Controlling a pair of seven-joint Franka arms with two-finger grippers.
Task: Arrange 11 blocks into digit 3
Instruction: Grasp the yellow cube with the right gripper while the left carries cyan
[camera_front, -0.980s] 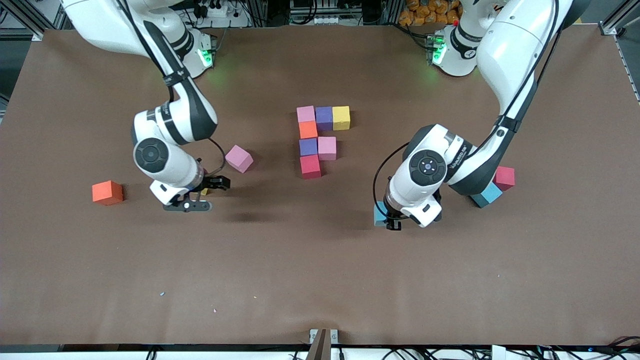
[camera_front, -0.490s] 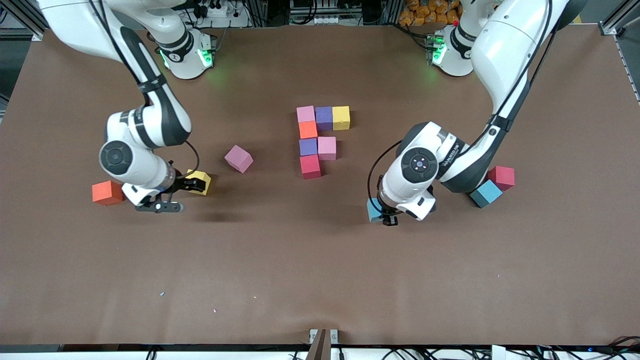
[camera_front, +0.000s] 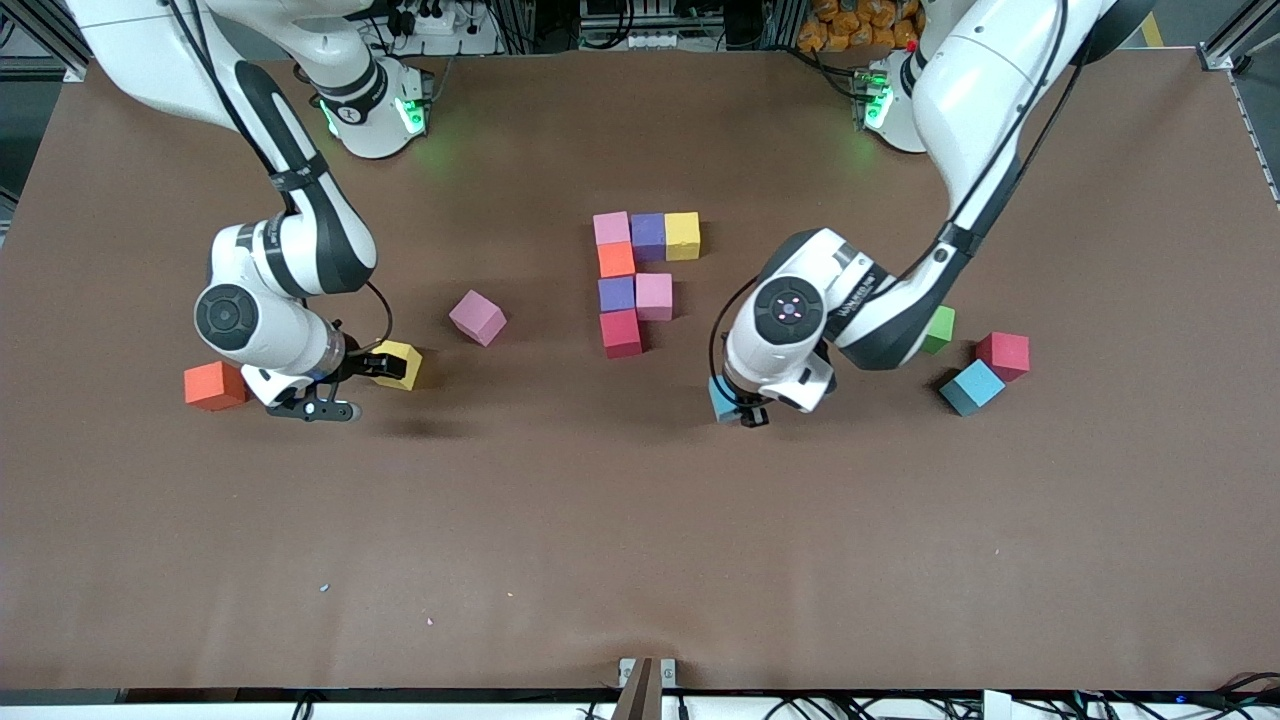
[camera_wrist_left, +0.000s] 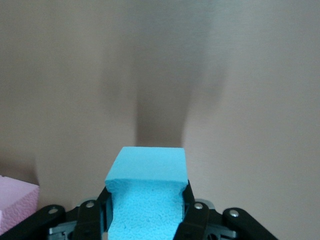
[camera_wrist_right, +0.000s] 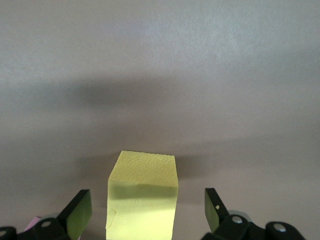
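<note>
— Where are the blocks?

— Seven sit packed mid-table: a pink block (camera_front: 611, 227), purple block (camera_front: 648, 236) and yellow block (camera_front: 683, 235) in a row, an orange block (camera_front: 616, 260) nearer the front camera under the pink one, then a second purple block (camera_front: 616, 293) beside a second pink block (camera_front: 654, 296), then a red block (camera_front: 620, 333). A loose pink block (camera_front: 477, 317) lies tilted toward the right arm's end.

— And around them?

— Toward the left arm's end, a green block (camera_front: 939, 329) shows partly under that arm, near a red block (camera_front: 1003, 355) touching a blue block (camera_front: 971, 387). An orange block (camera_front: 214, 385) lies by the right arm's wrist.

— The grippers?

— The left gripper (camera_front: 745, 410) is clamped on a light blue block (camera_wrist_left: 146, 192), over bare table near the cluster. The right gripper (camera_front: 345, 385) has its fingers (camera_wrist_right: 80, 214) spread wide, straddling a loose yellow block (camera_wrist_right: 143, 192) without touching it.
</note>
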